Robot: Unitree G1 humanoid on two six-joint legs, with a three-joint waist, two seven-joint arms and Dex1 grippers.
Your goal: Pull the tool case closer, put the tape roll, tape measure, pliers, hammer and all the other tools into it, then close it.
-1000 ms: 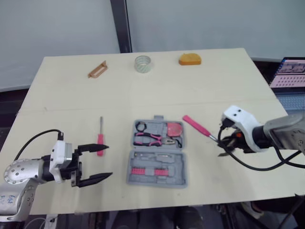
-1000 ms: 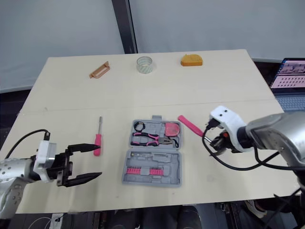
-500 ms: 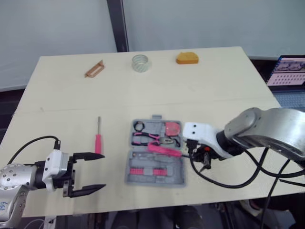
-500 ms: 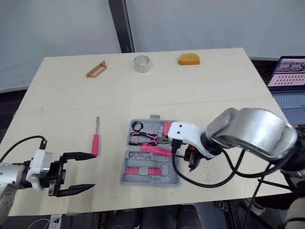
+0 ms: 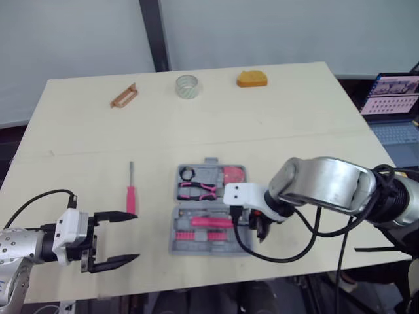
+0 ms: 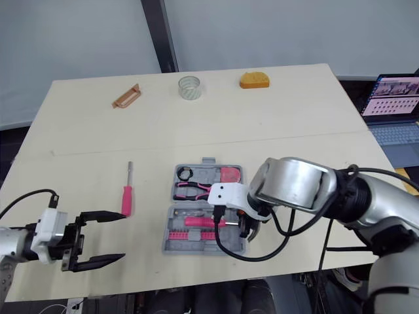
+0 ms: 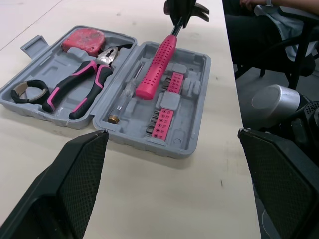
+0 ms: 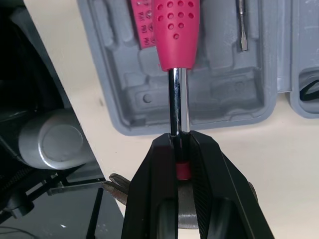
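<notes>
Here right end effector (image 8: 178, 144) clamps hammer (image 7: 157, 64) over tool case (image 7: 198, 79), left end effector (image 5: 136, 236) gaping

Barely any text here. The closest I get is in my right wrist view: small raised characters on the pink bit holder (image 8: 141, 24) seated in the tool case (image 8: 224, 84). They sit in short groups that seem to begin with P, and I can't read them for sure. In my left wrist view the same strip is too small to read. The hammer (image 8: 175, 30) has a dimpled pink grip with no lettering I can make out. The red tape measure (image 7: 82, 42) in the case has a blurred face, nothing legible. The laptop (image 5: 391, 88) off the right edge of the tabletop (image 5: 294, 111) shows a grid of small tiles, too small to read.
</notes>
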